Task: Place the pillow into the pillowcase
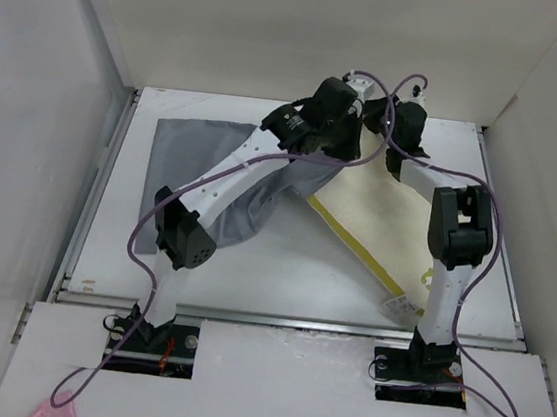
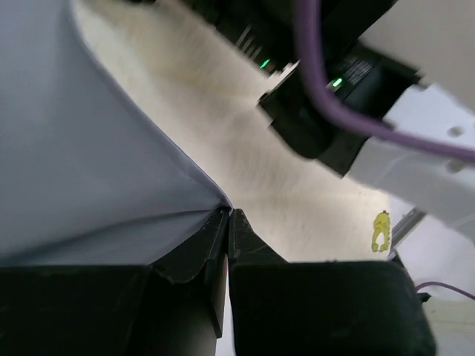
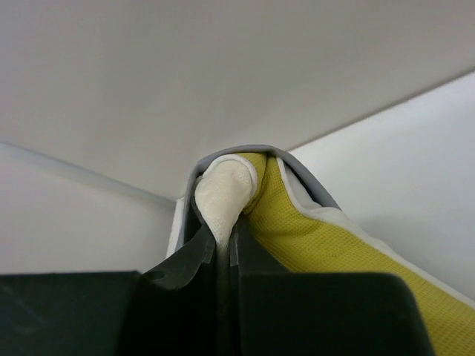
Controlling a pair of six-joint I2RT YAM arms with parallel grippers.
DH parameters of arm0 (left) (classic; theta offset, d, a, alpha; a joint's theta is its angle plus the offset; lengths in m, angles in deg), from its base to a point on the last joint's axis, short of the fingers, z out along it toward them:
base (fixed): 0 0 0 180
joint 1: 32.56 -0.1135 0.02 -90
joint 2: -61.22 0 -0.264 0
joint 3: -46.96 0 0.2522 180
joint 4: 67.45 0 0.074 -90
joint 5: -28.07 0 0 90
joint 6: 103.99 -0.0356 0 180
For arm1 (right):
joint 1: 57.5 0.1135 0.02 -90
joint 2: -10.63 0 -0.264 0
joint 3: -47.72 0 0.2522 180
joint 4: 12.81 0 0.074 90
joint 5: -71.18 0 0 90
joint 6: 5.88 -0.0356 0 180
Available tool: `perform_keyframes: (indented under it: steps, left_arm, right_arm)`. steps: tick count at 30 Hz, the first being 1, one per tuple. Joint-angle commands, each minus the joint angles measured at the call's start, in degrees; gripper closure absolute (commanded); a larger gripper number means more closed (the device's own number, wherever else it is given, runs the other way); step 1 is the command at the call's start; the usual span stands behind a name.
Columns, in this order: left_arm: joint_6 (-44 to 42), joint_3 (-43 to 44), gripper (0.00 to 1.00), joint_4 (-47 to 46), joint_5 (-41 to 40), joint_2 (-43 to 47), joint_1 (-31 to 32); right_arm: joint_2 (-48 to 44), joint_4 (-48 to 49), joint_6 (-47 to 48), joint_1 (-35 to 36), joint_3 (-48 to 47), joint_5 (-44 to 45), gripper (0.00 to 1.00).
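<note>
The pillow [image 1: 378, 215], cream with a yellow edge band, lies slanted at centre right, its tag end toward the near edge. The grey pillowcase [image 1: 189, 153] lies at the left and reaches over the pillow's far end. My left gripper [image 1: 352, 141] is shut on the pillowcase edge [image 2: 111, 163], held just over the cream pillow face [image 2: 245, 148]. My right gripper [image 3: 226, 230] is shut on a pinch of the pillow's cream corner [image 3: 223, 193], next to the yellow band [image 3: 319, 237], with grey pillowcase fabric [image 3: 241, 148] wrapped round that corner.
White enclosure walls [image 1: 35, 141] stand close on the left, back and right. Purple cables [image 1: 146, 224] loop over both arms. The right arm's black wrist [image 2: 326, 111] hangs close above the pillow in the left wrist view. A raised rail [image 1: 286, 320] runs along the table's near edge.
</note>
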Motion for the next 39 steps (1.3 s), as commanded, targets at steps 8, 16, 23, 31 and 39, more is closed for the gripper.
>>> perform_keyframes:
  steps: [8, 16, 23, 31, 39]
  left_arm:
    - [-1.10, 2.74, 0.60, -6.41, 10.52, -3.47, -8.80]
    - [-1.37, -12.75, 0.30, -2.81, -7.65, 3.75, -10.11]
    - [0.13, -6.27, 0.06, -0.26, -17.34, -1.59, -15.12]
    - [-3.55, 5.52, 0.06, 0.54, -7.08, -16.01, -18.64]
    - [-3.56, -1.04, 0.26, -3.86, 5.43, -17.27, -18.64]
  right_arm:
    - [-2.31, 20.48, 1.89, 6.26, 8.59, -13.43, 0.92]
    - [-7.40, -1.38, 18.74, 5.21, 7.98, -11.77, 0.30]
    - [-14.27, -16.08, 34.29, 2.75, 8.95, -9.02, 0.00]
    - [-10.23, -23.64, 48.02, 0.55, 8.33, -23.95, 0.00]
    - [-4.96, -29.52, 53.83, 0.55, -0.35, -20.90, 0.00]
